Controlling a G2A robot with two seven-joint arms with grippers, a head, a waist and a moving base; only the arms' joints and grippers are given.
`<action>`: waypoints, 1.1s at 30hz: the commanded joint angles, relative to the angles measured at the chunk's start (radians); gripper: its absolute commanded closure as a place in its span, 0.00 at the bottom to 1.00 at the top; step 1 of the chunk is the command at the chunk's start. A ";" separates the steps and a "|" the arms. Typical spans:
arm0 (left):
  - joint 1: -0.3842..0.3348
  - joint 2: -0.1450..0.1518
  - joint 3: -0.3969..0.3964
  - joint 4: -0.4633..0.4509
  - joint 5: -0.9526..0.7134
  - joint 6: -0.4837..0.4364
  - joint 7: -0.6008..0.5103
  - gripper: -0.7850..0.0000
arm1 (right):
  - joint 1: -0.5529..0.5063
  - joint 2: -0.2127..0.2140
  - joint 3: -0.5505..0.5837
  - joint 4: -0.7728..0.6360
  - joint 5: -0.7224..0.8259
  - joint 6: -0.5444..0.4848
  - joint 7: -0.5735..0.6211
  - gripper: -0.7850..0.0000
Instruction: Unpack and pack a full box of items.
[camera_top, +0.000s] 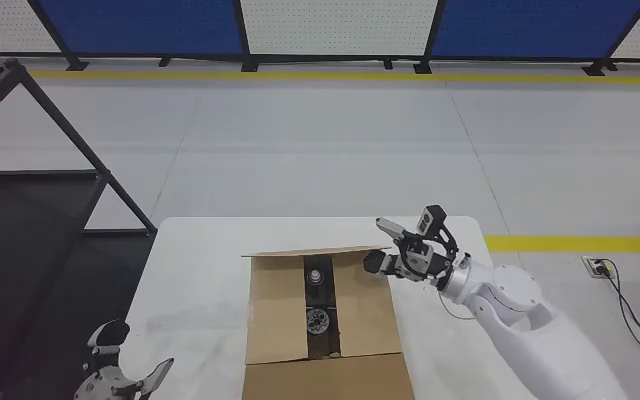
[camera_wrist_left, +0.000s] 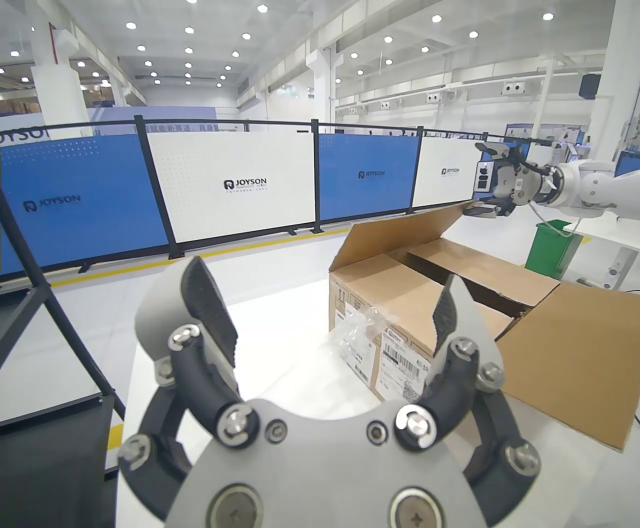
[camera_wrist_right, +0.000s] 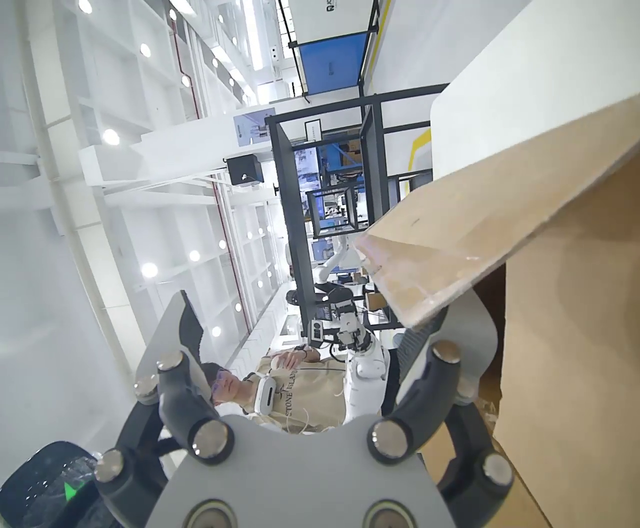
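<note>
Box: The cardboard box (camera_top: 322, 335) sits at the lower centre of the top view on the white desk (camera_top: 200, 270), with its top part-way open.
Flaps: The far flap (camera_wrist_left: 400, 230) stands up at a slant. The two side flaps (camera_top: 278, 310) lie folded inward with a dark gap between them. The near flap (camera_top: 330, 382) is laid out toward the bottom edge of the frame.
Contents: In the gap I see two dark items (camera_top: 316, 278), one beyond the other. They are too small for me to name.
Right pincer: The right pincer (camera_top: 383, 246) is spread wide at the right-hand corner of the far flap. The corner lies across one finger (camera_wrist_right: 452, 330) and the other finger is well apart from it, so nothing is clamped.
Left pincer: The left pincer (camera_wrist_left: 330, 320) is spread and empty at the lower left of the top view, well apart from the box.
Handling: I judge the flaps light and stiff, but springy at the crease and likely to swing back. The full box itself probably weighs enough to stay put.
Where to hold: I would pinch a flap near its free edge at a corner, flat across the board, and fold along the crease.
Risk: The board may slip or crumple if it is squeezed at an angle.
</note>
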 joint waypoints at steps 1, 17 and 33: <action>0.004 -0.001 -0.003 0.004 -0.004 0.005 0.008 0.00 | 0.028 -0.012 -0.017 0.011 -0.017 0.002 -0.031 0.00; 0.007 -0.002 -0.004 0.007 -0.008 0.010 0.011 0.00 | 0.092 -0.041 -0.055 0.062 -0.006 0.070 -0.070 0.00; 0.007 -0.002 -0.004 0.007 -0.008 0.010 0.011 0.00 | 0.187 -0.146 -0.135 0.173 0.003 0.054 -0.430 0.00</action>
